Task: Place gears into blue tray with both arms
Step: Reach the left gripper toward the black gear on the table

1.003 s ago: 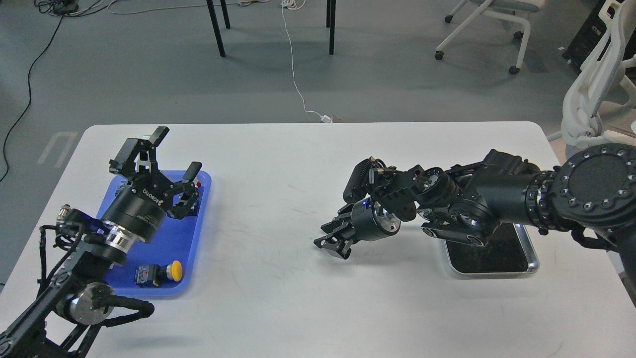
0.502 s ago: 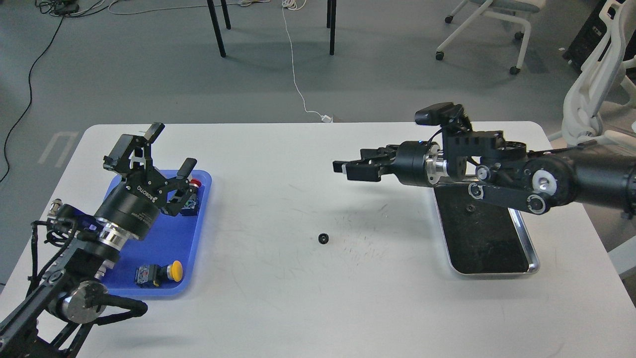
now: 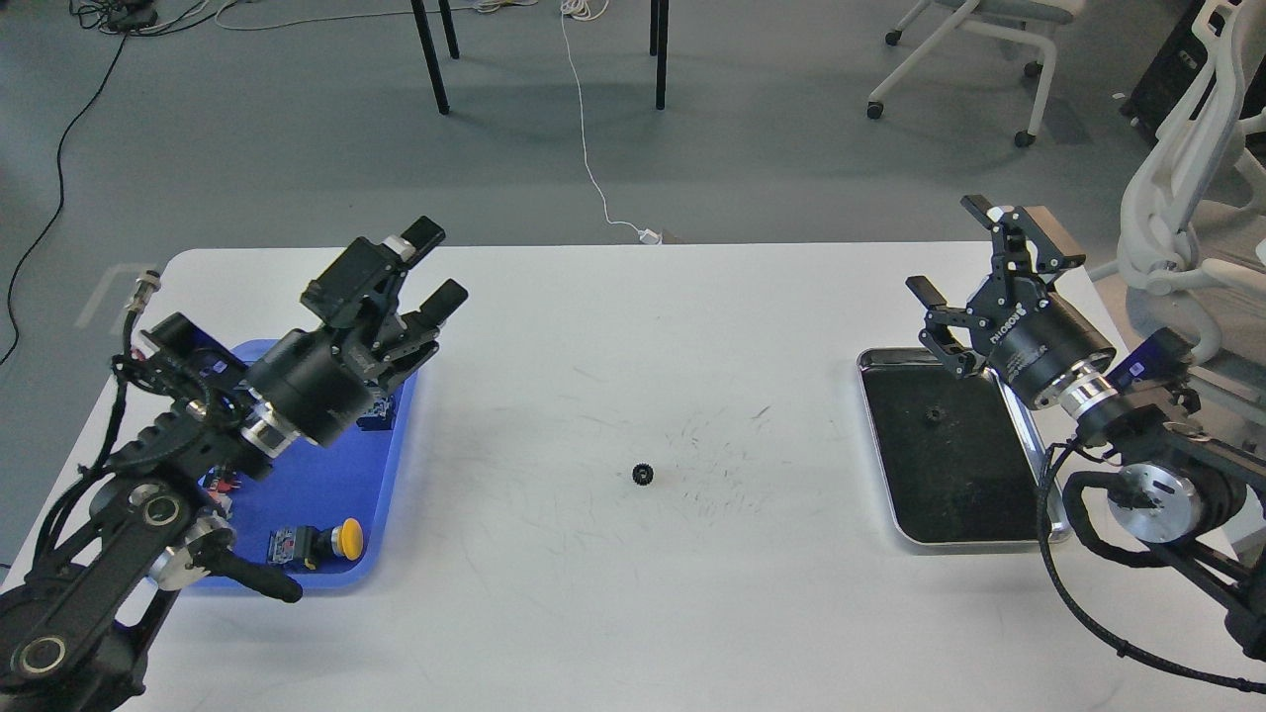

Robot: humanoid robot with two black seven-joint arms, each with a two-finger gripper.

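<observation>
Since the earlier frame, both arms have moved: the right tool (image 3: 957,255) has withdrawn from above the desk centre to the right side, above the far edge of the silver tray (image 3: 1056,514), and the left tool (image 3: 435,265) has swung toward the desk centre, now past the far right corner of the blue tray (image 3: 391,494).

Gear on the desk (image 3: 643,475): a small black toothed ring with a centre hole, lying flat on the white desk (image 3: 613,613) about midway between the two trays, well apart from both tools. It has not shifted.

Gear in the silver tray (image 3: 931,414): a second small dark ring, resting on the black lining in the tray's far half. Its teeth are hard to resolve against the lining.

Blue tray: flat, bright blue, rounded corners, low rim, at the left of the desk. It holds a yellow-capped push-button switch (image 3: 318,543) near its front edge; the left arm hides part of the tray.

Tool state: left fingers apart, holding nothing. Right fingers spread wide, holding nothing.
</observation>
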